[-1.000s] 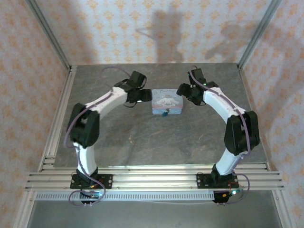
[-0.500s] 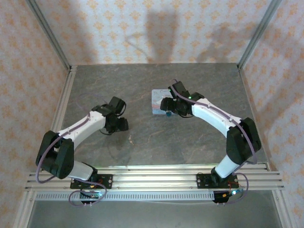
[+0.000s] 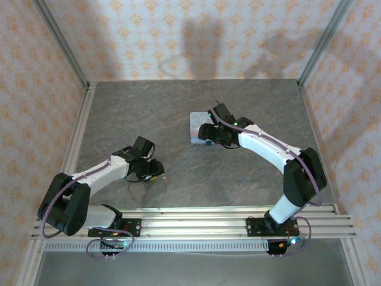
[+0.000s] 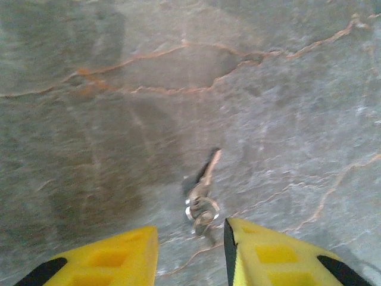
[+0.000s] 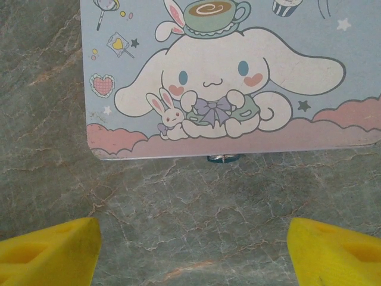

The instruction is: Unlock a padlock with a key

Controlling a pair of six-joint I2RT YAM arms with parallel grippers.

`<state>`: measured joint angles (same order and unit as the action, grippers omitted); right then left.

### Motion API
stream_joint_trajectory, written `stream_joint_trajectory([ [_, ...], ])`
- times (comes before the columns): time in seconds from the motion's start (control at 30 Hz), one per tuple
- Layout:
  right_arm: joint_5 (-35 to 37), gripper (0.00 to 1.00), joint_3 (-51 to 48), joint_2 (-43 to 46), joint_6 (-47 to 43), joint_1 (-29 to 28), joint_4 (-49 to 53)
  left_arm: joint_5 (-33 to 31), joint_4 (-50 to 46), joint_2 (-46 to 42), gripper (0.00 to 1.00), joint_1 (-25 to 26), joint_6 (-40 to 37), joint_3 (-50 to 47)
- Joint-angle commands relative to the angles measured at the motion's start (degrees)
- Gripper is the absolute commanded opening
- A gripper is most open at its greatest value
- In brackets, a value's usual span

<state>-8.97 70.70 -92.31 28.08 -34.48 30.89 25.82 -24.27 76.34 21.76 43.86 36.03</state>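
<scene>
One key (image 4: 202, 195) by open left pincer (image 4: 190, 232); one padlock (image 5: 226, 77) by open right pincer (image 5: 193, 232).

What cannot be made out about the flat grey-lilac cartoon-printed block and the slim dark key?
- Small teal piece at the grey-lilac block's near edge: right wrist view, mostly hidden under the block.
- Block's far side: cut off by that view's top edge.
- Slim dark key: left wrist view, blurred, teeth unreadable.

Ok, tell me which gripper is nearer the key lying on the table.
Left. The left gripper hovers open just above the key; the right gripper is well away, open at the near edge of the cartoon-printed box.
</scene>
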Motion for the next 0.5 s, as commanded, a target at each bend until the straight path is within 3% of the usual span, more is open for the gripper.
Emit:
stream_joint_trajectory([
  [0.0,0.88,0.82,-0.86,-0.18,0.92,-0.33,-0.77,2.20,4.93,0.96,0.35,0.26,3.62,-1.04],
  [0.47,1.81,0.82,-1.43,0.38,0.45,-0.33,-0.75,-0.13,2.86,3.15,0.35,0.30,3.52,-0.80],
])
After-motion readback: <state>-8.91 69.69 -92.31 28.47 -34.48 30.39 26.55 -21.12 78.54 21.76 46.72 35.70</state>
